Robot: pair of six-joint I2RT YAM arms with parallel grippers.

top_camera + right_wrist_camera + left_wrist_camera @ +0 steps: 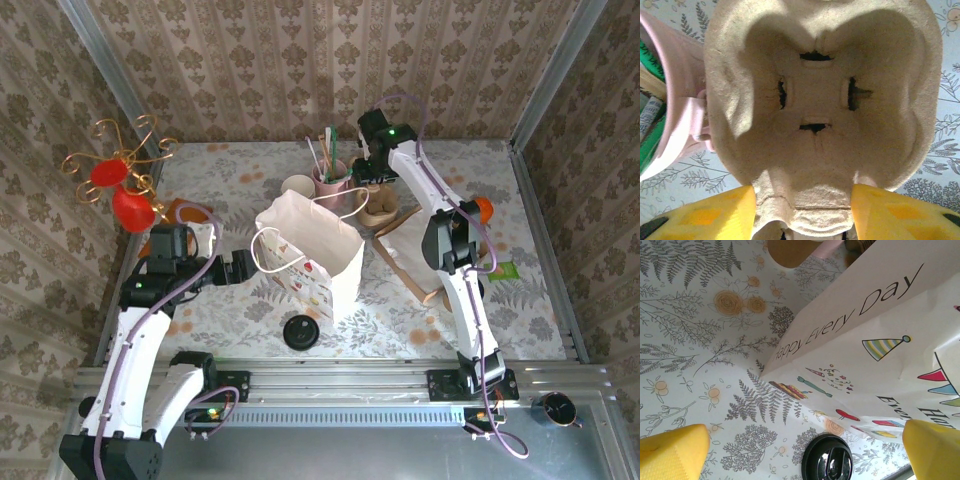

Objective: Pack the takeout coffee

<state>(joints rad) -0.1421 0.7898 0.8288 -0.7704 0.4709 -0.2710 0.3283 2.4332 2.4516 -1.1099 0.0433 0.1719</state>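
Takeout-packing table, seen from overhead: a loose cup lid is lying on the floral table (430, 320) just in front of the white paper bag (320, 255), nearer the arm bases. The round black lid is lying flat with no cup beneath. The bag is standing upright with its mouth open and its handles up; the left wrist view is catching "Happy Every Day" printed on its side.

The left pincer (245, 268) is hovering just beside the bag's left face, jaws spread wide and holding nothing, with the loose lid showing low between its yellow fingers (672, 455).

At the far side of the table, the right pincer (802, 207) is reaching down over a moulded pulp cup carrier (815, 100). Its fingers (705, 215) are sitting on either side of the carrier's near lobe, close against it; whether they are actually pinching it cannot be told. A pink mug (332, 178) of sticks is standing just beside the carrier, and a lidless beige cup (297, 187) just left of the mug.
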